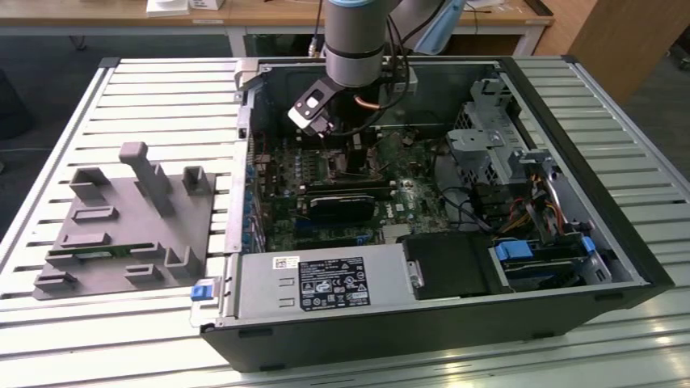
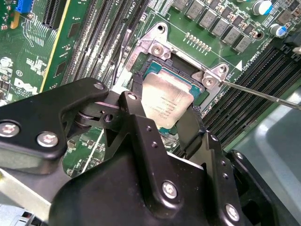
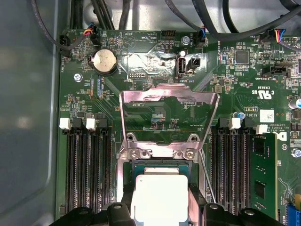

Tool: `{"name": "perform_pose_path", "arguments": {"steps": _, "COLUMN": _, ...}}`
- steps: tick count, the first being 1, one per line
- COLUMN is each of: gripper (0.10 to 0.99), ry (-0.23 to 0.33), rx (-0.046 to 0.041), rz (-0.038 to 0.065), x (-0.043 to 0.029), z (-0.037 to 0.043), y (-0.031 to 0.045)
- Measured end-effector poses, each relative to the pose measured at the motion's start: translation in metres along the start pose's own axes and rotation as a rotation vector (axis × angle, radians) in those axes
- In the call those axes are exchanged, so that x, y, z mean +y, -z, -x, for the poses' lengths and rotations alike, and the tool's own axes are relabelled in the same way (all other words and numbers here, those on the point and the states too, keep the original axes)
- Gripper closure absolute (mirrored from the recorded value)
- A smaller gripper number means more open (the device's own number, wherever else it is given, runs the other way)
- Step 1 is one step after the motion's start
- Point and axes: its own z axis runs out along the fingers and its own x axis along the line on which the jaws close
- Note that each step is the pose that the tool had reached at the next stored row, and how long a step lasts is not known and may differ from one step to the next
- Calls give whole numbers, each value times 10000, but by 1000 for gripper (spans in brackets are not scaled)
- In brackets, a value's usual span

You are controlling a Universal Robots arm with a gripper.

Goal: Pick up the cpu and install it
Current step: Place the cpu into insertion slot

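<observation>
Silvery cpu (image 2: 167, 106) | black hand (image 2: 162, 112) clamped on its sides | at motherboard socket (image 2: 160, 49) | load plate (image 3: 169, 110) upright

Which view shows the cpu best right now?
Second wrist view: the cpu shows most of its silvery top, held in the gripper over the socket. First wrist view catches part of it at the frame edge. In the exterior view the arm hides it.

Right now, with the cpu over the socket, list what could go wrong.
1. The gripper holds the cpu by two edges just over the socket; a slight skew could seat it crooked.
2. The open load plate stands close by the gripper and might get knocked.
3. The thin lever runs beside the socket; the gripper could snag it.
</observation>
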Motion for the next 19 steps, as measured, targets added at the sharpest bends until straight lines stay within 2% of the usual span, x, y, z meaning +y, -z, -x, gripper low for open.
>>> {"name": "perform_pose_path", "arguments": {"steps": 6, "gripper": 541, "ry": 0, "rx": 5, "rz": 2, "x": 0, "z": -1, "y": -2}}
{"name": "perform_pose_path", "arguments": {"steps": 7, "gripper": 478, "ry": 0, "rx": 3, "rz": 2, "x": 1, "z": -1, "y": -2}}
{"name": "perform_pose_path", "arguments": {"steps": 16, "gripper": 478, "ry": -1, "rx": 1, "rz": 0, "x": 13, "z": 0, "y": -2}}
{"name": "perform_pose_path", "arguments": {"steps": 18, "gripper": 494, "ry": 3, "rx": -3, "rz": -2, "x": 15, "z": 0, "y": -1}}
{"name": "perform_pose_path", "arguments": {"steps": 19, "gripper": 553, "ry": 7, "rx": -2, "rz": -1, "x": 17, "z": 0, "y": -1}}
